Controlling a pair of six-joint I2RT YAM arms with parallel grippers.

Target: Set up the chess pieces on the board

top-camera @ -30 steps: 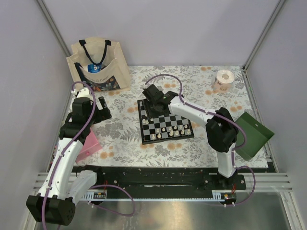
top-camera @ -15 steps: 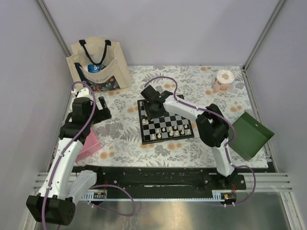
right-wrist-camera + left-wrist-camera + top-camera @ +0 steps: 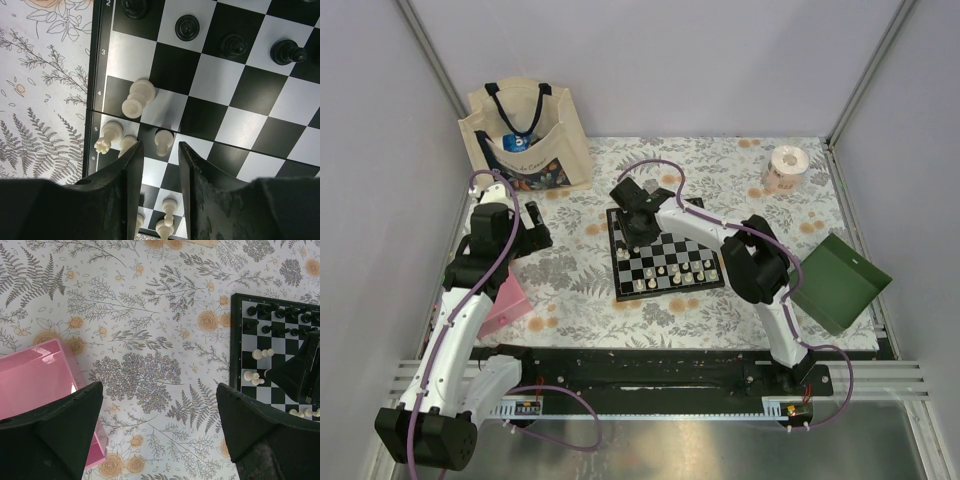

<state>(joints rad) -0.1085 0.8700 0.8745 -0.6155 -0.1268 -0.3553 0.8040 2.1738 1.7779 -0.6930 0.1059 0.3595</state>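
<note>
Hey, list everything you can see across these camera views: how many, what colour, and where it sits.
tablecloth: one, white with grey ferns and orange flowers, covering the table
board: one, black and white chequered, middle of the cloth
black pieces: a dozen or more, too small to count exactly, upright on the board's far rows
cream pieces: several, on the board's near half, standing upright
tote bag: one, beige with dark handles, far left corner
blue item: one, inside the bag
roll: one, cream, far right
green tray: one, right edge
pink box: one, left edge
left tool: open, above the cloth left of the board
right tool: narrowly open, straddling a cream pawn
</note>
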